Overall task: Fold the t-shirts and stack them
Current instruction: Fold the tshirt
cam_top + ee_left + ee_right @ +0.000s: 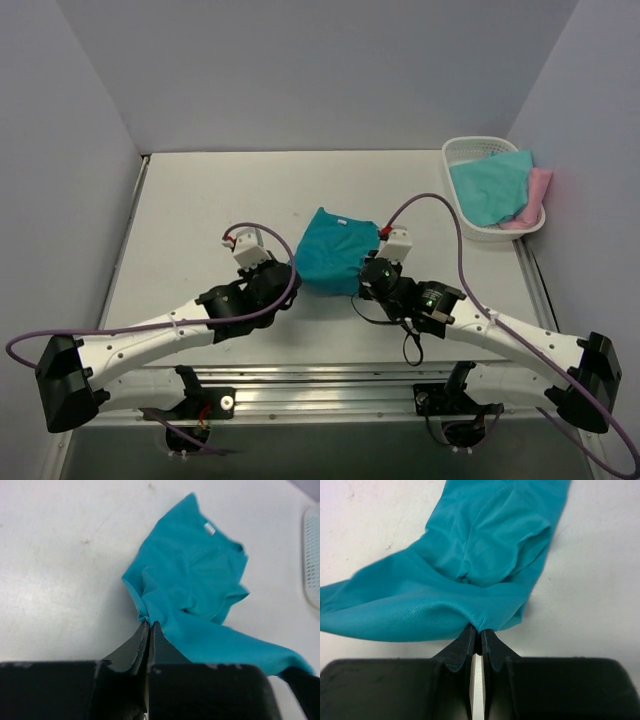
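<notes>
Left claw (150,625) and right claw (480,630) each clamp a near edge of the teal t-shirt (335,250), bunched mid-desk (200,210); a clean fold likely calls for lifting both ends level, cloth taut between them.

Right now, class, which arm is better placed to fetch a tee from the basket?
Right, probably. The basket sits far right, on that arm's side. The left tool and right tool are both shut on the teal tee, so it must let go first.
</notes>
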You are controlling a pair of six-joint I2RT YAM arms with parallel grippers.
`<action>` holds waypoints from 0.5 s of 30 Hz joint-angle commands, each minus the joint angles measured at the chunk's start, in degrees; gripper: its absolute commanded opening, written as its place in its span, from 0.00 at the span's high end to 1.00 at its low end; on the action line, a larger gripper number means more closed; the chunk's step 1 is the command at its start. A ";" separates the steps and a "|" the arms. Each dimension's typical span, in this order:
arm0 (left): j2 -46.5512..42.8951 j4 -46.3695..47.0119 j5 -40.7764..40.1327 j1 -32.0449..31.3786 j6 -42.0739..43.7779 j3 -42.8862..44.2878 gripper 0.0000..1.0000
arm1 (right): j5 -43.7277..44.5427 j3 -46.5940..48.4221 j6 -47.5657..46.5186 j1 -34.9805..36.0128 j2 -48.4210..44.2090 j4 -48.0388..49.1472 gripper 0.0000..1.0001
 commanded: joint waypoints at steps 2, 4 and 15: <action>1.52 -0.52 -5.89 1.75 9.91 11.20 0.98 | 7.21 6.26 -3.09 -0.83 4.69 -3.63 1.00; 3.36 1.76 -5.63 2.54 14.72 14.89 0.98 | 7.65 7.84 -3.96 -1.10 6.71 -3.19 1.00; 19.78 10.74 6.67 12.38 24.24 30.46 0.98 | 3.18 11.10 -7.39 -9.00 13.74 1.73 1.00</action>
